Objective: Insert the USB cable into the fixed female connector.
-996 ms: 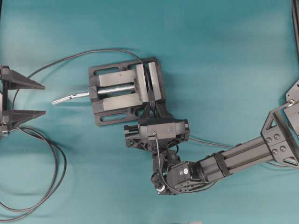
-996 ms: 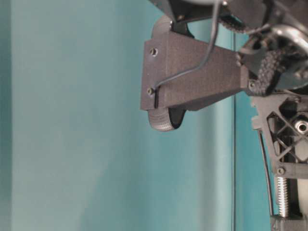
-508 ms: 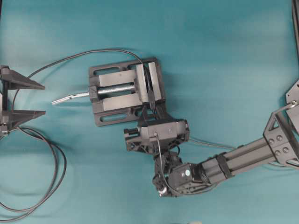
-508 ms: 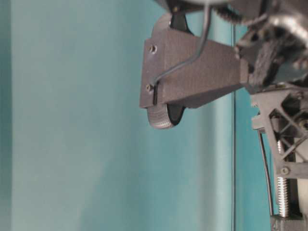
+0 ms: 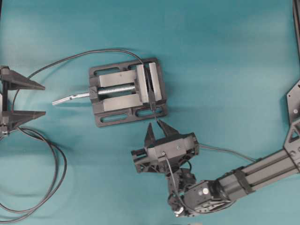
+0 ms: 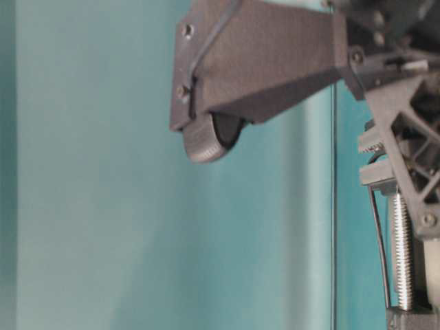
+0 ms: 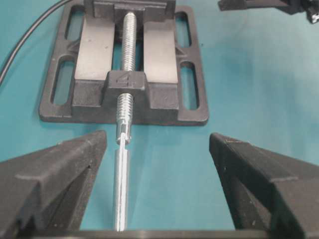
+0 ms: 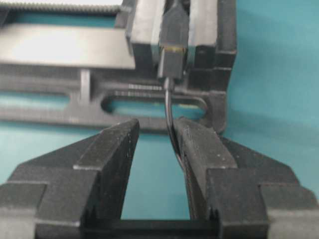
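Observation:
The black vise point(image 5: 126, 91) holds the fixed female connector point(image 8: 174, 22) flat between its jaws. The USB cable's black plug point(image 8: 173, 62) sits against the connector, with a thin gold seam where they meet. From the plug the USB cable point(image 8: 168, 107) drops toward my right gripper point(image 8: 157, 124) and runs along the inner face of its right finger point(image 8: 199, 144). That gripper point(image 5: 155, 124) is open, just clear of the vise's near edge, and clamps nothing. My left gripper point(image 5: 43, 100) stands wide open at the far left, empty, facing the vise's silver screw handle point(image 7: 121, 184).
The long dark cable point(image 5: 56, 164) lies in big loops at the lower left and arcs over to the vise's far side. The screw handle point(image 5: 70, 97) sticks out of the vise toward the left gripper. The right arm point(image 5: 253, 171) crosses the lower right.
My right gripper has drawn back from the vise toward the near side of the table, with its jaws the same width. The plug has stayed in the vise. The left arm has not moved.

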### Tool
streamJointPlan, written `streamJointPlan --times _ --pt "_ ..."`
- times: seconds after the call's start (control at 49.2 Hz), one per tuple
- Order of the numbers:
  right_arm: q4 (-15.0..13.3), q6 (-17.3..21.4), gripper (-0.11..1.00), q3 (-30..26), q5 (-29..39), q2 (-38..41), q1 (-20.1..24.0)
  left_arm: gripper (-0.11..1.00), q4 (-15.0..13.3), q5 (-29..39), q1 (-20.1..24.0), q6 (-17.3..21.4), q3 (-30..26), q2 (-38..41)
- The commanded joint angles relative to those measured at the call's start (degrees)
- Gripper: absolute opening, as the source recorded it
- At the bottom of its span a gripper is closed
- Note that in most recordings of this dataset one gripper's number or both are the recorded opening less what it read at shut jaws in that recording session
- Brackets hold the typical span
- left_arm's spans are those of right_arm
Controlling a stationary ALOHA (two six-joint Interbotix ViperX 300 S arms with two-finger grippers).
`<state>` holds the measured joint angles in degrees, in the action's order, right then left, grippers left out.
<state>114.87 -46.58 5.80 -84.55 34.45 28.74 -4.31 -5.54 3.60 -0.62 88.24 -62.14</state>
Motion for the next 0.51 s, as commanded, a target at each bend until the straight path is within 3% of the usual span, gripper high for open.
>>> streamJointPlan --times 0.0,0.142,0.488 --pt "-0.26 -0.26 0.39 1.23 1.67 -4.39 -0.09 1.00 0.18 -0.26 0.18 0.09 -0.62 0.26" --pt "-2.11 -0.44 0.39 5.98 7.21 -8.00 -0.09 1.00 0.09 -0.26 0.18 0.09 -0.62 0.26" --pt "-13.27 0.00 0.39 18.63 26.02 -17.93 -0.18 1.00 0.18 -0.26 0.18 0.09 -0.62 0.26"
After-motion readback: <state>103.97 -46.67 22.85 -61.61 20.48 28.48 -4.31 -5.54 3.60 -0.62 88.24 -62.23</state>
